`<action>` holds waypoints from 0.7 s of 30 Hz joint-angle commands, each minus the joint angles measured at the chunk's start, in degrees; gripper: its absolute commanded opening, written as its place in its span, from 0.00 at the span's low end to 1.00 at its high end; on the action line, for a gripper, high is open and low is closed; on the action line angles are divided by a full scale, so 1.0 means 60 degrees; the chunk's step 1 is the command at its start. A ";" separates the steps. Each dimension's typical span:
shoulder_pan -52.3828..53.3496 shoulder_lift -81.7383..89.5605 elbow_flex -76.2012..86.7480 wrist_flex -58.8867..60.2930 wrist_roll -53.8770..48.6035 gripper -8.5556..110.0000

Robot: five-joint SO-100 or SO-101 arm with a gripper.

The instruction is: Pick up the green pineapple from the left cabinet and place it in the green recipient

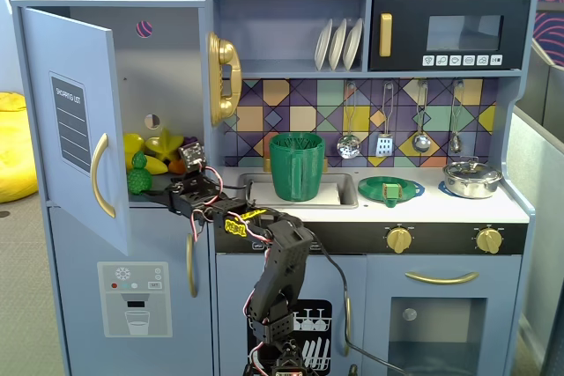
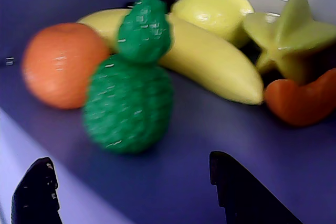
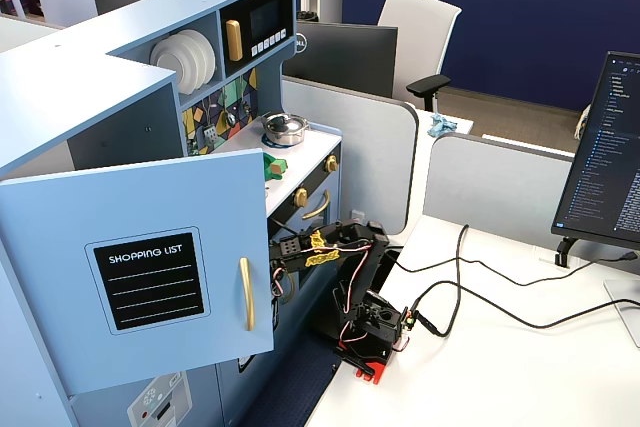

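The green pineapple stands upright on the shelf of the left cabinet, whose door hangs open. In the wrist view my gripper is open, its two dark fingertips low in the frame. The pineapple is just ahead of the gap, apart from both. In a fixed view the gripper reaches into the cabinet just right of the pineapple. The green recipient stands in the sink. In the other fixed view the door hides both gripper and pineapple.
Around the pineapple lie an orange, a banana, a lemon, a yellow star fruit and an orange piece. A flat green dish and a metal pot sit on the counter.
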 commanded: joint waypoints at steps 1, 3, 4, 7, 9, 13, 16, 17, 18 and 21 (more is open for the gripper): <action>0.0176 -0.0396 -0.1362 -0.0293 -0.0073 0.33; 0.0146 -0.0688 -0.1758 -0.0293 -0.0029 0.33; 0.0132 -0.0850 -0.1963 -0.0278 -0.0029 0.33; 0.0059 -0.1333 -0.2607 -0.0264 0.0059 0.34; -0.0029 -0.1626 -0.2959 -0.0190 0.0044 0.34; -0.0308 -0.2036 -0.3267 -0.0249 -0.0073 0.33; -0.0410 -0.2344 -0.3501 -0.0264 -0.0088 0.33; -0.0439 -0.2476 -0.3633 -0.0264 -0.0073 0.33; -0.0469 -0.2593 -0.3765 -0.0264 -0.0059 0.33; -0.0542 -0.2988 -0.4233 -0.0264 -0.0044 0.33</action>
